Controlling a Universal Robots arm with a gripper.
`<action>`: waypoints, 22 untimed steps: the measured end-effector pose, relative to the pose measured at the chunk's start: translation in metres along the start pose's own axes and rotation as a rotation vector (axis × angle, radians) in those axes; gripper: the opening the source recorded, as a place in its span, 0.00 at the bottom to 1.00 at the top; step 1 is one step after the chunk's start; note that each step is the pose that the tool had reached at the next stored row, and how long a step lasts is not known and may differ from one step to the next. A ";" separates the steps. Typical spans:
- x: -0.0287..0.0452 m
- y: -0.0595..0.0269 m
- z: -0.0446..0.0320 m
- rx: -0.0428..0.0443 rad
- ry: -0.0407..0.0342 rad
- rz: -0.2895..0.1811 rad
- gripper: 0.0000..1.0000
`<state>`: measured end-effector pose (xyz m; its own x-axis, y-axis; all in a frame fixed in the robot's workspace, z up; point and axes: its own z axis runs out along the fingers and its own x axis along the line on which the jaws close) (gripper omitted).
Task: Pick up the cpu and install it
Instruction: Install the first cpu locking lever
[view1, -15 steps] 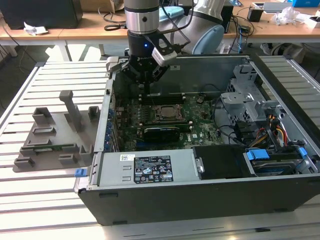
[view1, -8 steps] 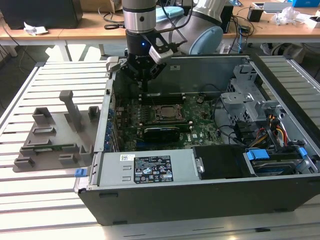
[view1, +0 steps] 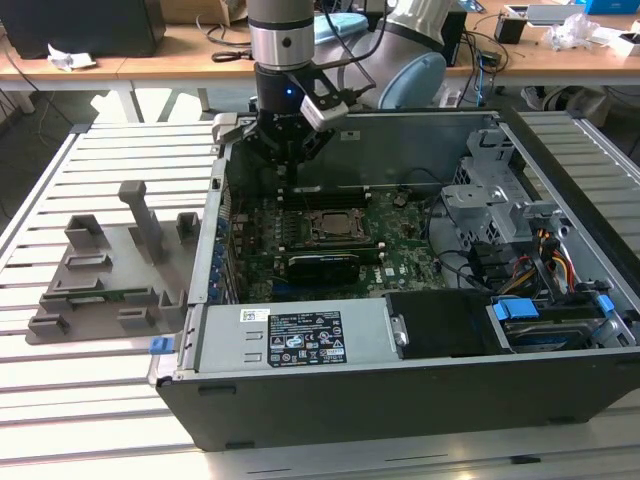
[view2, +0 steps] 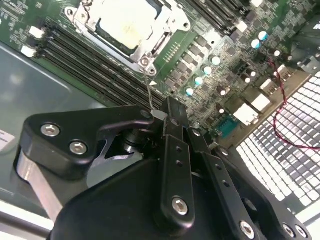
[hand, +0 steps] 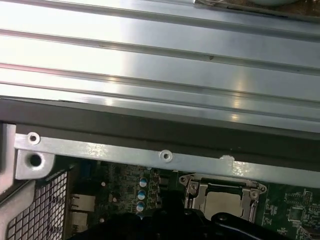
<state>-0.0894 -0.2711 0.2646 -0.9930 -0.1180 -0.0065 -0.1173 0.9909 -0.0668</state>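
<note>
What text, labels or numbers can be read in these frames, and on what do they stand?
Black label on the power supply: print and symbols, too small to read.
White sticker beside it: too small to read.
Motherboard markings in the second wrist view: blurred, unreadable.
No text can be quoted.

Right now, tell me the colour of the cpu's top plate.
Silvery-grey metal, seated in its socket frame; the cpu shows best in the second wrist view.
</note>
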 end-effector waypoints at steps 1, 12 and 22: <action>-0.0034 -0.0002 0.0002 -0.0001 0.0005 0.000 0.11; -0.0411 -0.0045 0.0016 -0.0019 0.0160 -0.001 0.11; -0.0515 -0.0080 0.0024 -0.0238 0.0270 -0.002 0.11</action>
<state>-0.0373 -0.2732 0.2631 -0.9927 -0.1185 0.0206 -0.1193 0.9919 -0.0430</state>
